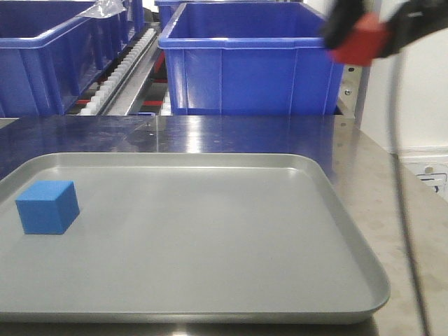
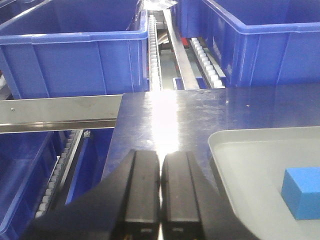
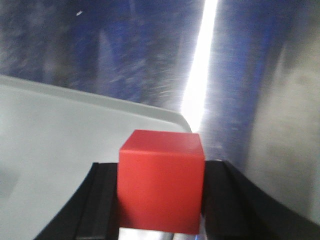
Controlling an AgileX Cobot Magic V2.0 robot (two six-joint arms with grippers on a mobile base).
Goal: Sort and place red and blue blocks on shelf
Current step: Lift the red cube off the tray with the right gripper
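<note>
Blue block (image 1: pixel 47 206) rests lower left on the tray (image 1: pixel 210 159). Left gripper (image 2: pixel 161 192), lower centre: jaws closed, empty. Right gripper (image 1: pixel 353 31), upper right, clamps the red block (image 1: pixel 362 43) near the crate (image 1: pixel 245 70); release only once level over the shelf (image 1: pixel 129 84).

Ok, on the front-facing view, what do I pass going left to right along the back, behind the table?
left blue crate → white roller track → right blue crate → red block, in the air between the right gripper's fingers
</note>
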